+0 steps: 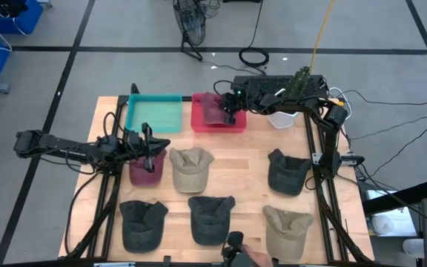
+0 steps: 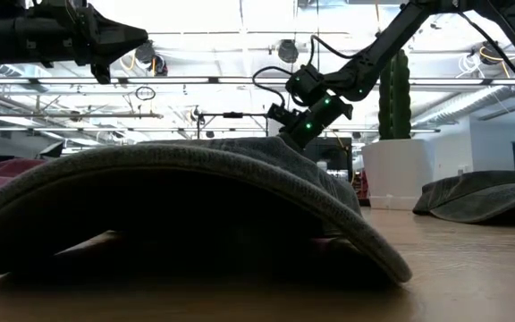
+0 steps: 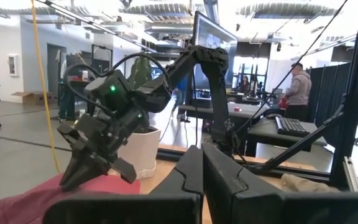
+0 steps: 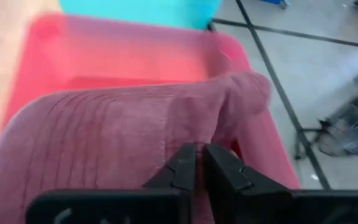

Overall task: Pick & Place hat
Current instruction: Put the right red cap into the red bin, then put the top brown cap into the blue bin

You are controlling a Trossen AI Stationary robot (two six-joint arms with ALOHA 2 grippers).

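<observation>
A maroon hat [image 1: 215, 110] hangs from my right gripper over the red tray [image 1: 237, 126] at the table's far side, and it fills the right wrist view [image 4: 117, 137]. My right gripper [image 1: 228, 113] slants down over the hat, its fingers [image 4: 185, 168] a narrow gap apart at a raised fold of the cloth. The left wrist view shows the same gripper [image 3: 98, 177] with its tips together in the hat's cloth. My left gripper [image 1: 148, 144] waits shut at the table's left, above a second maroon hat [image 1: 145, 170]. My right gripper has its fingertips at a raised fold [image 4: 229, 106] on top of the maroon hat, coming from above and slanting down. The hat hangs from my right gripper at the red tray.
A teal tray [image 1: 154, 115] stands left of the red one. Tan hats [image 1: 190, 169] [image 1: 288, 231] and dark hats [image 1: 141, 225] [image 1: 211, 219] [image 1: 288, 174] lie about the table. A white pot with a cactus [image 1: 282, 119] stands at the far right. One dark hat [image 2: 177, 206] fills the low view.
</observation>
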